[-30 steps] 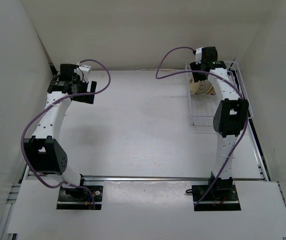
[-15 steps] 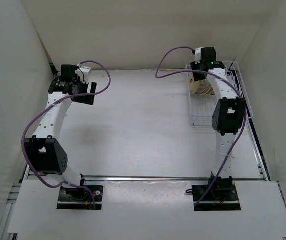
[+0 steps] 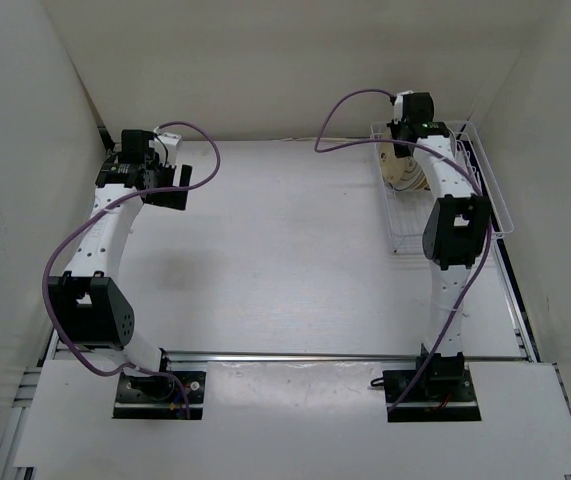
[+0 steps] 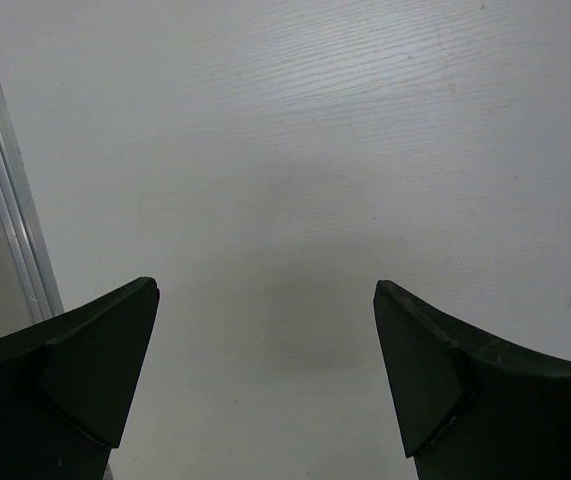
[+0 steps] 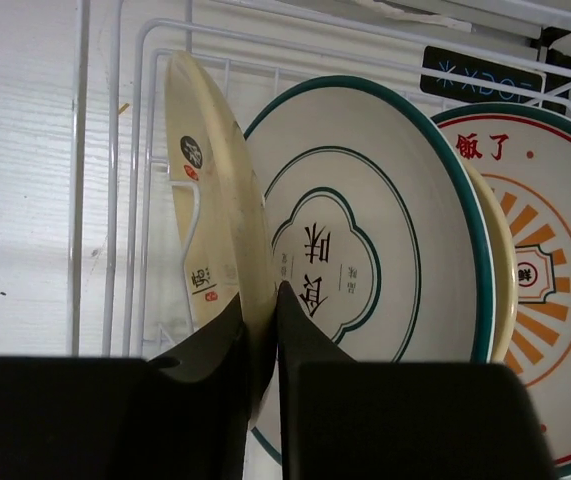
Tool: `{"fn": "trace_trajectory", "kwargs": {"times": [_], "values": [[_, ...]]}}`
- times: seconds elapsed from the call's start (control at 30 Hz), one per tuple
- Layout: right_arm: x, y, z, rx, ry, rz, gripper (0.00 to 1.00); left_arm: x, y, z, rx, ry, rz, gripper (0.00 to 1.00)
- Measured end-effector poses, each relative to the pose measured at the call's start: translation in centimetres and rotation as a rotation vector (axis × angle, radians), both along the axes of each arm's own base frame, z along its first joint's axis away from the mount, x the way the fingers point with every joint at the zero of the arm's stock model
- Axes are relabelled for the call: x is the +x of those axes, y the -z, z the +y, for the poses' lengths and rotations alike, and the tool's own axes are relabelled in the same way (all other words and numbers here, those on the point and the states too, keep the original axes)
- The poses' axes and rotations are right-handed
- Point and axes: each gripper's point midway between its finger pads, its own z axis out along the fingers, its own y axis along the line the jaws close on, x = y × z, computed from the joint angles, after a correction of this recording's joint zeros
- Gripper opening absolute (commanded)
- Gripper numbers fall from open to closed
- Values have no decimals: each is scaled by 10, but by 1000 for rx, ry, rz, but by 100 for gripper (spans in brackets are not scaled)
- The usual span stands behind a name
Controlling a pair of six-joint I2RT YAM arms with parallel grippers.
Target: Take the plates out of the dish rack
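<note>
Item: dish rack [image 3: 487,172], white wire, standing at the far right corner of the bench [image 3: 285,240], under the outstretched right arm. Contents, standing on edge in a row between its bars: a cream-yellow plate [image 5: 208,170] at the left end of the row as the right wrist camera sees it, with small printed marks on its outer face; beside it a white plate [image 5: 360,250] with a dark green rim and a framed motif of characters at its centre; behind that, a sunburst plate [image 5: 550,270] with orange rays and red characters near its top, partly covered by the white one. Right gripper [image 5: 260,300]: clenched on the lower rim of the cream-yellow plate, one finger on each face. Left gripper [image 4: 265,300]: released, jaws spread wide, hanging over bare bench at the far left, well apart from the rack and holding nothing.
</note>
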Motion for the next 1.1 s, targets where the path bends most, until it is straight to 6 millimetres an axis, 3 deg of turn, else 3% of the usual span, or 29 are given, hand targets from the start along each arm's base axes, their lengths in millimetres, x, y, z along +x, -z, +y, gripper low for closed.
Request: {"fn": "trace_trajectory", "kwargs": {"times": [0.2, 0.3, 0.33, 0.53, 0.73, 0.8, 0.93, 1.1], "values": [[-2, -7, 2, -48, 9, -11, 0, 0, -1, 0, 1, -1, -1, 100], [-6, -23, 1, -107, 44, -47, 0, -1, -2, 0, 1, -1, -6, 100], [-8, -42, 2, -160, 67, -94, 0, -4, -4, 0, 1, -1, -12, 100], [-19, -108, -12, -315, 183, -253, 0, -15, -18, 1, 1, -2, -49, 100], [-43, -162, -17, -307, 213, -342, 0, -29, -46, 4, -2, -36, -127, 100], [-55, -177, -7, -239, 164, -352, 0, -33, -59, 5, -13, -43, -167, 100], [-93, -206, 35, -8, -31, -366, 0, -38, -100, 1, -76, -7, -275, 100], [-149, -232, 108, 346, -329, -320, 0, -41, -167, -22, -184, 127, -425, 100]]}}
